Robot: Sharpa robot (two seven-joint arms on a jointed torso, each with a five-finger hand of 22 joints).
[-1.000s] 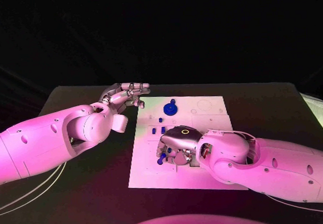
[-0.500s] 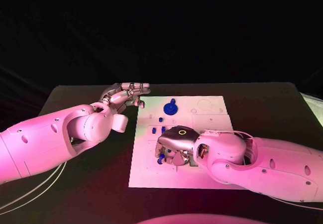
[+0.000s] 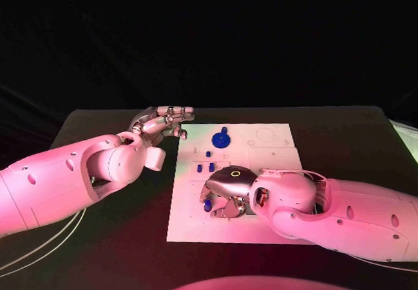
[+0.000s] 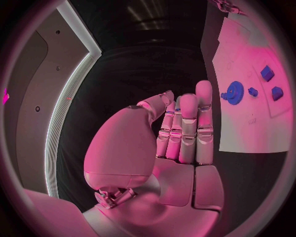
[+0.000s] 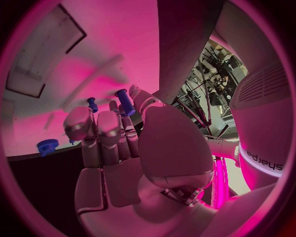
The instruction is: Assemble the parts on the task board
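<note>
While the black table (image 3: 348, 145) takes up most of the head view, the white task board (image 3: 265, 155) lies at its middle, reaching from the far side toward the near edge. Over the board's near half hangs the right hand (image 3: 228, 189), its fingers curled downward; in the right wrist view a thumb and a fingertip pinch a small blue peg (image 5: 125, 101), so this hand is grasping that part. At the board's far left corner, above the bare table just beside it, the left hand (image 3: 162, 124) hovers with its fingers loosely together and pointing right, holding nothing. On the board's far half lies a blue gear (image 3: 221, 140), round and flat. Nearer the middle stand two small blue blocks (image 3: 205, 168) side by side, between the gear and the right hand.
</note>
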